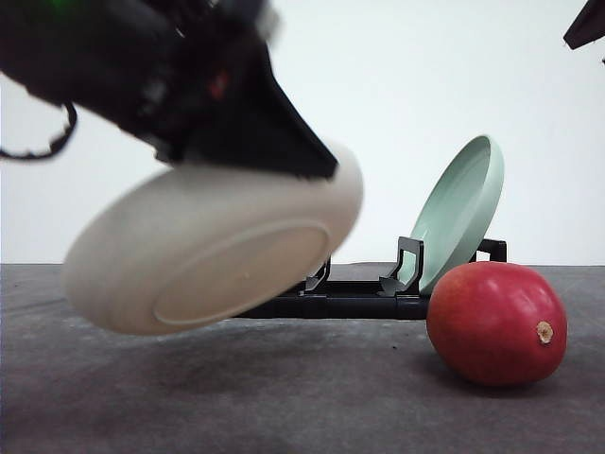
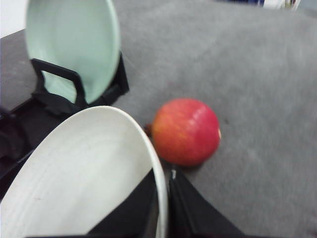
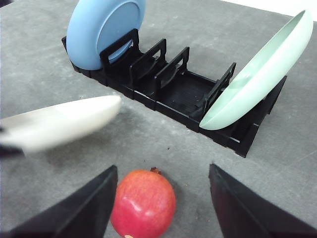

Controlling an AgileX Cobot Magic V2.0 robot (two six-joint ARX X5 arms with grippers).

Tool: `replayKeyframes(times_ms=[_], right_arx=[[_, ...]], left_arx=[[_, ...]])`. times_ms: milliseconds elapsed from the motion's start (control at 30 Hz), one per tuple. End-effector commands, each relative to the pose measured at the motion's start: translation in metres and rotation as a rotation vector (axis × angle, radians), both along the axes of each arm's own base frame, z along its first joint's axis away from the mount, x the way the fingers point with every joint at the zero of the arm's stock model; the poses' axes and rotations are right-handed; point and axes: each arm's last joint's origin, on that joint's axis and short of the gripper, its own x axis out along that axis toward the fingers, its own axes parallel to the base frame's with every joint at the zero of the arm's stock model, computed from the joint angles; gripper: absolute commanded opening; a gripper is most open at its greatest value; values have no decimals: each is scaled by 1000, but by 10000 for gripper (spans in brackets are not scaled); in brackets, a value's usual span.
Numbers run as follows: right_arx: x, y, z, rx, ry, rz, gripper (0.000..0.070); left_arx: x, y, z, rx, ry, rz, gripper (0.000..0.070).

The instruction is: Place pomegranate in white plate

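The left gripper [image 2: 166, 208] pinches the rim of the white plate [image 1: 213, 248], holding it tilted above the table; a fast release could let it slide or strike the pomegranate [image 1: 496, 323] just beyond. The right gripper [image 3: 163, 208] hangs open above and to the side of that fruit. Behind, the black rack [image 3: 173, 91] holds a blue plate [image 3: 101, 29] and a pale green plate [image 3: 262, 74]; middle slots empty.
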Motion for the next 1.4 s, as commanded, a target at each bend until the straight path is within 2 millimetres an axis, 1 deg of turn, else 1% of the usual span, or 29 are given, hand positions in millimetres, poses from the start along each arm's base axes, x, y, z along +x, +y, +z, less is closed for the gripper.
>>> replayKeyframes(times_ms=[0,133,300,433,533,567,667,700,733,800,867,933,1033,1167,1267,1367], right_arx=[[0,1,6,16,-17,1,371],[0,1,6,15,-17,1,371],[0,1,6,15,-17,-1,371],[0,1,6,15,-17,-1,371],[0,1,6,15,-17,-1,371],[0,1,6,15,-17,-1,371],[0,1,6,15,-17,-1,371],[0,1,6,15,-17,-1,371],[0,1,6,15,-17,-1,371],[0,1,6,15,-17,-1,371],[0,1,6,14,-17,-1,371],[0,1,6,14,-17,-2,371],[0,1,6,14,-17,-2,371],[0,1,6,14,-17,-1,371],[0,1,6,14,-17,-1,371],[0,1,6,14,-17,-1,371]], left_arx=[[-4,-8,-6,74,-80,-32,11],[-12,-18,-24,195,-121,-66,11],[-16,-25,-41,281,-136,-72,11],[-16,-29,-48,297,-150,-85,18],[-15,-31,-50,295,-151,-85,42],[-15,-31,-51,296,-150,-85,65],[-15,-31,-51,293,-144,-82,213],[-15,-31,-51,289,-138,-79,251],[-15,-31,-51,284,-132,-75,277],[-15,-31,-50,261,-105,-60,285],[-15,-32,-47,212,-52,-28,306],[-14,-33,-41,157,29,13,363],[-12,-33,-28,114,155,46,368],[-5,-29,-4,73,316,28,367],[3,-21,15,61,410,34,366],[13,-9,31,55,461,71,366]])
